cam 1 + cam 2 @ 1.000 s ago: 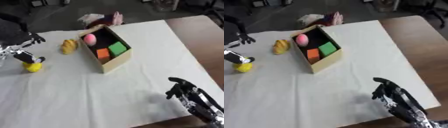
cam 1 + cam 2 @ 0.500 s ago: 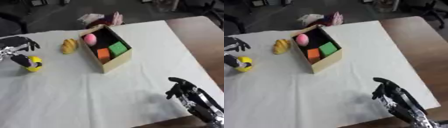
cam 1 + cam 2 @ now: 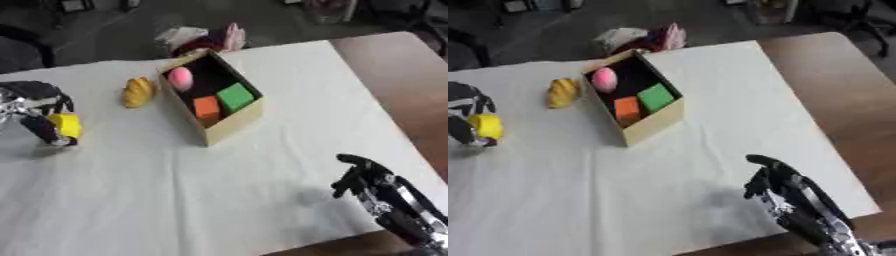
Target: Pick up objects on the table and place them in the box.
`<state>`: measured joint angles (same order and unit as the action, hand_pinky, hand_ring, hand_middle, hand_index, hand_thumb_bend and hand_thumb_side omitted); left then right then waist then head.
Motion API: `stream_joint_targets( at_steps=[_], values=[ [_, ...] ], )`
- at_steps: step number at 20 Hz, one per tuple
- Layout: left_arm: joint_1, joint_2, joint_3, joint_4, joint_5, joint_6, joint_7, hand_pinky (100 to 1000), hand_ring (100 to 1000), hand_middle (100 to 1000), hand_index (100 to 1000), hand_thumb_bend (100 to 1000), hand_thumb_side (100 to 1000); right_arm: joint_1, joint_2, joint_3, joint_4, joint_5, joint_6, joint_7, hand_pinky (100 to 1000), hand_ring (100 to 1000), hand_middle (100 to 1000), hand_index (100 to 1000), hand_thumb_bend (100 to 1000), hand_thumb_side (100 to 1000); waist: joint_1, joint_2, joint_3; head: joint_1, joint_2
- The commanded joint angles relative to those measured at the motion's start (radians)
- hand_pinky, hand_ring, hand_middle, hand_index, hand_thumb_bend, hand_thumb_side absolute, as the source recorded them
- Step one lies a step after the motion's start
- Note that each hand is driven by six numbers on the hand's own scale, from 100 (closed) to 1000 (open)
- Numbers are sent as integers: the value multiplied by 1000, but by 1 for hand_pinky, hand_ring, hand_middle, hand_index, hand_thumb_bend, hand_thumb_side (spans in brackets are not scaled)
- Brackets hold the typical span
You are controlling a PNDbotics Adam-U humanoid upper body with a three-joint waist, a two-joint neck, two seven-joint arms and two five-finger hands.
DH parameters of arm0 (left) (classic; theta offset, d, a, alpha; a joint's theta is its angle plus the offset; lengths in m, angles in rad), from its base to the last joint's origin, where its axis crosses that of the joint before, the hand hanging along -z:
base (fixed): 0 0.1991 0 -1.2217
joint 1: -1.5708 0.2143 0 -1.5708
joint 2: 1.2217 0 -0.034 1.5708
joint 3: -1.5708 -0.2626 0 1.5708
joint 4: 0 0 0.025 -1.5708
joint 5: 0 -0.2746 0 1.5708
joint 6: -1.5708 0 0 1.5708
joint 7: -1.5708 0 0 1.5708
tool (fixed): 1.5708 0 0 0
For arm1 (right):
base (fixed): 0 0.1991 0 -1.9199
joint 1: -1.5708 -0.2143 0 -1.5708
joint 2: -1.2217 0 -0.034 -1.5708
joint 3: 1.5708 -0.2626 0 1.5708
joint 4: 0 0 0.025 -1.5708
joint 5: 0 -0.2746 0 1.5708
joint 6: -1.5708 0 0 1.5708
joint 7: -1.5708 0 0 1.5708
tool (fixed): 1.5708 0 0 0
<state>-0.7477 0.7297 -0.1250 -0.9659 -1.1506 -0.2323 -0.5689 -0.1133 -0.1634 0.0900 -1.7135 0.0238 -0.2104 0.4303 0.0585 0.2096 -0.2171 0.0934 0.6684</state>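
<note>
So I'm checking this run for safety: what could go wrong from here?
The left hand has its fingers curled round the yellow toy at the table's left edge; if the hold is partial, the toy might slip out when lifted. On the way to the box it passes near the yellow-orange thing and could knock it. The box already holds three things, so free room is limited.

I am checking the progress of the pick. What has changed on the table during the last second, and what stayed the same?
The left hand has come down from above onto the small yellow object, and its fingers now curl around it. The object itself sits at about the same place on the white cloth. The open cardboard box, the yellow-orange toy beside it and the right hand, idle at the lower right, have not moved.
</note>
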Motion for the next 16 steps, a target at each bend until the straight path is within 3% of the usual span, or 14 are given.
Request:
stream_joint_targets(
  at_steps=[1,6,8,16],
  values=[
    [-9,29,18,-3,-26,4,40,636,551,547,777,474,469,-5,-15,-6,-10,5,0,-2,716,531,489,881,100,557,-3,-15,2,-5,-2],
    [-9,36,22,-15,-23,0,109,536,465,452,678,317,379,-4,-15,-6,-9,7,0,-2,716,530,489,881,100,560,-4,-15,3,-6,-3],
    [-14,41,20,-35,-7,-4,126,520,444,426,657,310,372,-3,-16,-7,-8,9,1,-3,716,530,489,881,100,561,-4,-15,4,-7,-3],
    [-114,18,-31,-196,135,-48,170,525,437,409,648,171,290,3,-19,-4,-4,11,1,-2,716,528,489,881,100,564,-7,-20,6,2,1]
  ],
)
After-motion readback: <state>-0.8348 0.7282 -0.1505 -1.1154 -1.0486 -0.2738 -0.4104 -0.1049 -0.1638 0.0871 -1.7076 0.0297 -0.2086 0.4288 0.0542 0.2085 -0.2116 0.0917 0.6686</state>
